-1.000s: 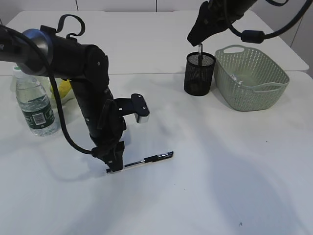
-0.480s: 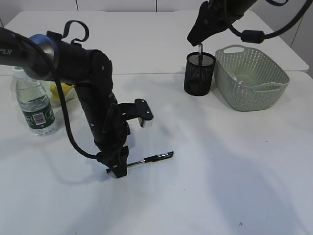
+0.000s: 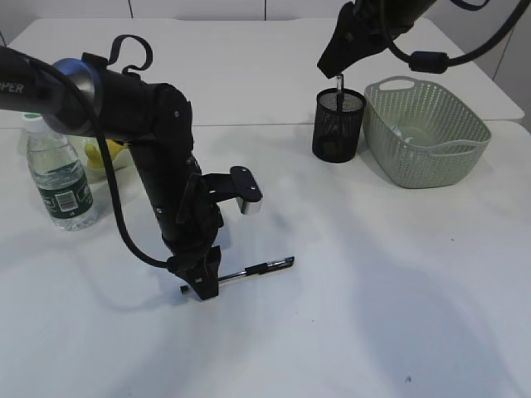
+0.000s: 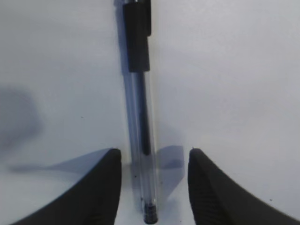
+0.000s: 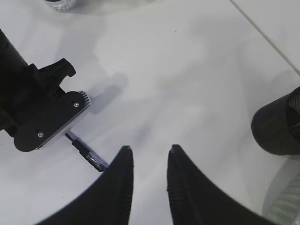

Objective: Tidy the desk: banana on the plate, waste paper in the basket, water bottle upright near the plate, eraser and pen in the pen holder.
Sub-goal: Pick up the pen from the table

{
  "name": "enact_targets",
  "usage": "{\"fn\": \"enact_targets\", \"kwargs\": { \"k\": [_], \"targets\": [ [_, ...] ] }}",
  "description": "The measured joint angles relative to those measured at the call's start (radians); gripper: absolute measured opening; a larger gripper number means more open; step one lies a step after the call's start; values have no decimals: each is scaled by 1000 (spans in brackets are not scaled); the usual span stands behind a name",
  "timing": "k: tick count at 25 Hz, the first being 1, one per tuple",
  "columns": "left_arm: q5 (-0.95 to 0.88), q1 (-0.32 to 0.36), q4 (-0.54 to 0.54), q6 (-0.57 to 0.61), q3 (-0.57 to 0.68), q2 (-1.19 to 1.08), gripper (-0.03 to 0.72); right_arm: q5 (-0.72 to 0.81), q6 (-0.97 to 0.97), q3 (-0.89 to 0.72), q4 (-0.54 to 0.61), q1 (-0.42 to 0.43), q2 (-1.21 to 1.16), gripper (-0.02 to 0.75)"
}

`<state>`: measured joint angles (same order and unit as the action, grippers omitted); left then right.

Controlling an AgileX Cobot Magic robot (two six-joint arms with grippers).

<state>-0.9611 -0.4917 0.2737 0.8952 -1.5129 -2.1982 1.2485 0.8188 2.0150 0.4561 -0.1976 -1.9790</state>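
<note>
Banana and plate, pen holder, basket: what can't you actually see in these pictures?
- Banana and any plate: exterior view, mostly hidden behind the left arm; only a yellow patch shows.
- Pen holder contents: dark mesh hides all but a pen's upper end; cut off at the right wrist view's edge.
- Basket contents: too faint through the wall.
- Pen cap end: cut off at the left wrist view's top.

A: What is counted on the table?

B: Two pens are seen. One bottle (image 3: 58,178) is seen, standing upright. One mesh holder (image 3: 338,124) and one basket (image 3: 425,133) are counted.

A: Is any fruit counted?

B: One yellow item, probably the banana (image 3: 106,157), is partly hidden behind an arm, so only a part is seen.

A: How many arms are counted?

B: Two arms are counted, each with one gripper: the left gripper (image 4: 152,187) and the right gripper (image 5: 149,185). Two fingers (image 4: 93,192) are shown on each.
</note>
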Motion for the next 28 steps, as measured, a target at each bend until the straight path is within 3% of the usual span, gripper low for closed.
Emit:
{"fn": "enact_targets", "kwargs": {
  "k": [28],
  "targets": [
    [-20, -12, -112, 8, -8, -5, 302, 0, 91, 0, 0, 0, 0, 193]
  ]
}}
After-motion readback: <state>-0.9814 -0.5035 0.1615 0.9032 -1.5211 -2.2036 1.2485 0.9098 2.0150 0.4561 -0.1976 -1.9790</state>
